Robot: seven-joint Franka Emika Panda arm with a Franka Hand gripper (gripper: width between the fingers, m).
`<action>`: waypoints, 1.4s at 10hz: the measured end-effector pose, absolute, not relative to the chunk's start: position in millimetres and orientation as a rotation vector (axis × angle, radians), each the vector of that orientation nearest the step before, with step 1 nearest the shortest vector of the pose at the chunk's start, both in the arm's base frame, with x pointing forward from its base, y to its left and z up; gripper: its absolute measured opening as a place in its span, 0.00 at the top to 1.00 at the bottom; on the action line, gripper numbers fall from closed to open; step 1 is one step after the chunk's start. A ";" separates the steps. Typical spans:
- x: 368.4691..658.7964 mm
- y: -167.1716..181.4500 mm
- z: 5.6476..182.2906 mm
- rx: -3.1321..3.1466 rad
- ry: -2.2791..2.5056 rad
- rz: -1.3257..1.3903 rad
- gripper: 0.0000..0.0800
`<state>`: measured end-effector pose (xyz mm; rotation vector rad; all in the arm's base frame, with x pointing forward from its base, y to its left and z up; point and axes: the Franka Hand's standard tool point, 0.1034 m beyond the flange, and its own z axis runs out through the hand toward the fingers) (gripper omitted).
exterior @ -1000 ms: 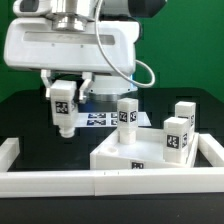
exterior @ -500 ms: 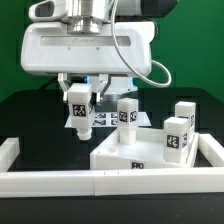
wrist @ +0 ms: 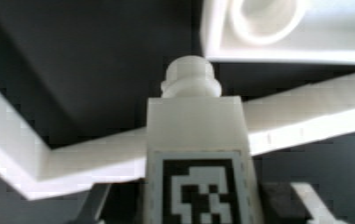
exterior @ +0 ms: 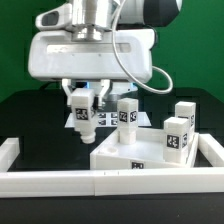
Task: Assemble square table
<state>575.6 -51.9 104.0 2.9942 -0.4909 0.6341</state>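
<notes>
Claw point(exterior: 81, 98) clamped on a small white leg point(exterior: 81, 112), held upright above the black tabletop point(exterior: 35, 115) beside the square panel point(exterior: 125, 152); likely light, rigid, slick plastic, best pinched across the flat tagged block.

Marker board point(exterior: 108, 118) partly hidden behind held leg point(exterior: 80, 110); fingers point(wrist: 103, 203) cropped, blurred.

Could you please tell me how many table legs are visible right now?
4: one held in the gripper, one standing in the white tray, two at its right in the exterior view.
</notes>
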 end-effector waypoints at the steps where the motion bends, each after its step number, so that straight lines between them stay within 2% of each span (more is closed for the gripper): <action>1: 576.8 -45.9 104.7 2.995 -0.500 0.650 0.64; 4: 578.0 -46.5 104.6 2.985 -0.497 0.672 0.64; 9: 576.0 -24.4 92.4 2.968 -0.490 0.723 0.64; 10: 578.5 -27.2 94.2 2.932 -0.473 0.799 0.64; 14: 575.7 -29.3 87.8 2.925 -0.468 0.792 0.64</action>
